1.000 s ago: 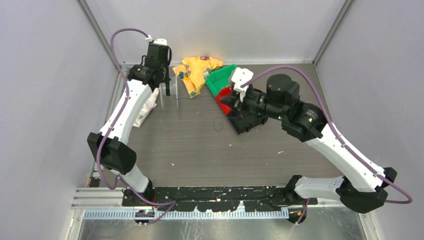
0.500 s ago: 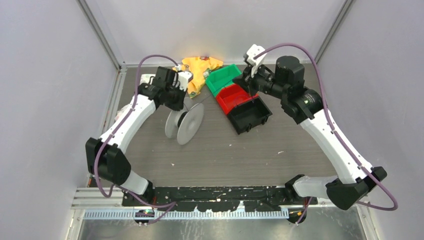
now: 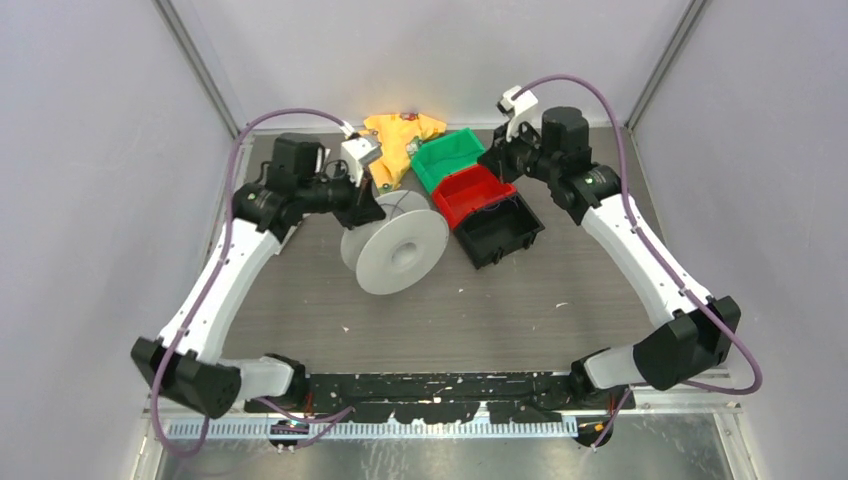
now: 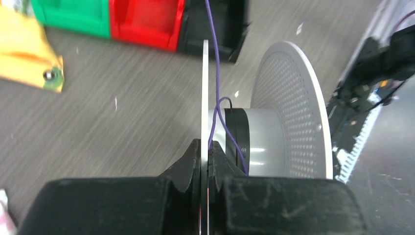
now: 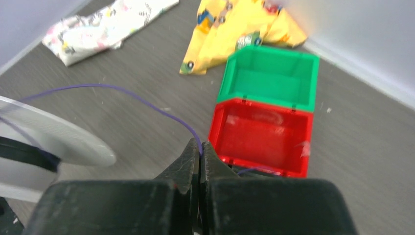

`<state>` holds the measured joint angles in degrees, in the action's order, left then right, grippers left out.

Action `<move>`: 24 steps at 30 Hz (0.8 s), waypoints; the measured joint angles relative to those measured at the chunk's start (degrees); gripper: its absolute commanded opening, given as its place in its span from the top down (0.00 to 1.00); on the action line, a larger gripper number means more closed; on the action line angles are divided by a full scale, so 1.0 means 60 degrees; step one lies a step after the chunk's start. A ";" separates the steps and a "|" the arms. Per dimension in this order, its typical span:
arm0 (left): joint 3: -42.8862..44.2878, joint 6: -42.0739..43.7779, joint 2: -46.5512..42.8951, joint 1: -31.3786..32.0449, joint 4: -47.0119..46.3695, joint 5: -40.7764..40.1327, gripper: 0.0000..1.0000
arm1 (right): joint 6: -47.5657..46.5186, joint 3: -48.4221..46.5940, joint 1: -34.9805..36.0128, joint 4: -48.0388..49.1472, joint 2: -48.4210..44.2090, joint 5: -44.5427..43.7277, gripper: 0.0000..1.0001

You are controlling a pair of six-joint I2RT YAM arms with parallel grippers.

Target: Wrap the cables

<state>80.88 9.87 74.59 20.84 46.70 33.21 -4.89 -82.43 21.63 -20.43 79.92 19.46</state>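
Table (image 3: 450, 310): work is set in the far half, within reach of both arms.

Grey spool (image 3: 395, 250) is held with its flanges on edge and the hub (image 4: 264, 142) exposed between them, judged so that turns can be laid onto it. Whether it rests on the table cannot be told.

Black bin (image 3: 500, 232), red bin (image 3: 468, 195) and green bin (image 3: 445, 158) are lined up just beside the spool on its right. Yellow cloth (image 3: 400, 140) lies behind.

Left gripper (image 4: 205, 157) is clamped across the far flange, which is seen edge-on; that grip is judged to serve as a handle for turning the reel.

Right gripper (image 5: 200, 149) is pinched together on the cable (image 5: 122, 92), over the red bin and well apart from the spool. It is judged to be the feed/tension hand.

The cable is run in an arc from that pinch to the spool, passed inside the far flange and looped at the hub. Only a turn or so is visible, so wrapping is judged barely begun. The slack arc could slip over the flange.
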 measured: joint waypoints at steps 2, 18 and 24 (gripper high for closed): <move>0.0004 -0.0353 -0.0521 -0.0084 -0.0470 0.0637 1.00 | 0.0186 0.0488 0.0000 0.0080 0.0000 0.0004 0.99; -0.1031 -0.7712 -0.1257 -0.1923 -0.8076 0.2055 0.99 | 0.2484 0.4091 0.1042 0.2299 -0.1719 -0.0091 0.99; -0.1741 -0.9071 -0.1432 -0.1920 -0.8597 -0.0011 0.99 | 0.2947 0.4495 0.2328 0.2976 -0.1923 -0.0780 0.99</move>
<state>70.43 -44.56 66.00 9.32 -4.89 33.15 12.80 -55.46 35.59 -2.57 68.38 14.79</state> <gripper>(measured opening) 0.036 0.027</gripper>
